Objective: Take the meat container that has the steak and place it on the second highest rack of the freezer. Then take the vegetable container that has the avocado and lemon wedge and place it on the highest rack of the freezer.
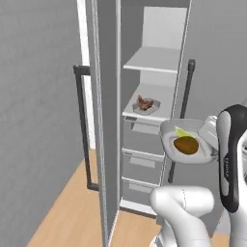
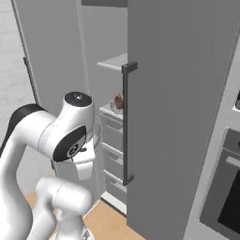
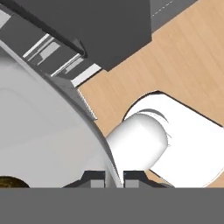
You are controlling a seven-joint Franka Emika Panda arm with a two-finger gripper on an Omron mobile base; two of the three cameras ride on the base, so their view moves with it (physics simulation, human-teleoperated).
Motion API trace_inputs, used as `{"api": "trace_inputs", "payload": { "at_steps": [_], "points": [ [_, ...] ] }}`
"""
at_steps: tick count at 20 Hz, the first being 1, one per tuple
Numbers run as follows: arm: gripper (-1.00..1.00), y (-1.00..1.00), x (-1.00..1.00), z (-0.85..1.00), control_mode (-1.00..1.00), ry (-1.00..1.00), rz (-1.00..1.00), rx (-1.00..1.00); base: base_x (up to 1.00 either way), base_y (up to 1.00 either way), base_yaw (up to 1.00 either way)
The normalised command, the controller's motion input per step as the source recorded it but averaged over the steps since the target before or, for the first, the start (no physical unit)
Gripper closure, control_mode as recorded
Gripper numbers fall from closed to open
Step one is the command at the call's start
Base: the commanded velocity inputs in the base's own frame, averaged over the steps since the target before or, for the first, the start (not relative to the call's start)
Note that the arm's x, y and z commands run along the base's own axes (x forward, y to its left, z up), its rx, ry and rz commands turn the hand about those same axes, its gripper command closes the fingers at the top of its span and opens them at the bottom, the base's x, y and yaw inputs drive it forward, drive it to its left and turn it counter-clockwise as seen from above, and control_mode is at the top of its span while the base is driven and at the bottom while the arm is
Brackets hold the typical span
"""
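Two containers — the steak (image 1: 144, 102) one at the second highest rack's (image 1: 159, 93) front edge, the avocado (image 1: 186, 145) one pinched at its rim by the gripper (image 3: 114, 178).

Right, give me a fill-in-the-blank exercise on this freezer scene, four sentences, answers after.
1. The steak in its container lies on the ___ of the freezer's two shelves.
2. The gripper is shut on the ___ of the vegetable container.
3. The brown avocado lies beside the lemon ___.
4. The freezer door stands ___.

Missing words: lower; rim; wedge; open
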Motion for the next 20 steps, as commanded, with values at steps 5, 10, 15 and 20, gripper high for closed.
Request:
{"api": "trace_inputs", "payload": {
  "at_steps": [5, 10, 15, 20],
  "points": [
    [1.0, 0.0, 0.0, 0.0, 1.0, 0.0, 0.0, 0.0, 0.21, 0.36, -0.27],
    [1.0, 0.0, 0.0, 0.0, 1.0, 0.0, 0.0, 0.0, 0.33, 0.0, -0.39],
    [1.0, 0.0, 0.0, 0.0, 1.0, 0.0, 0.0, 0.0, 0.26, 0.31, -0.31],
    [1.0, 0.0, 0.0, 0.0, 1.0, 0.0, 0.0, 0.0, 0.08, 0.67, -0.06]
  ]
}}
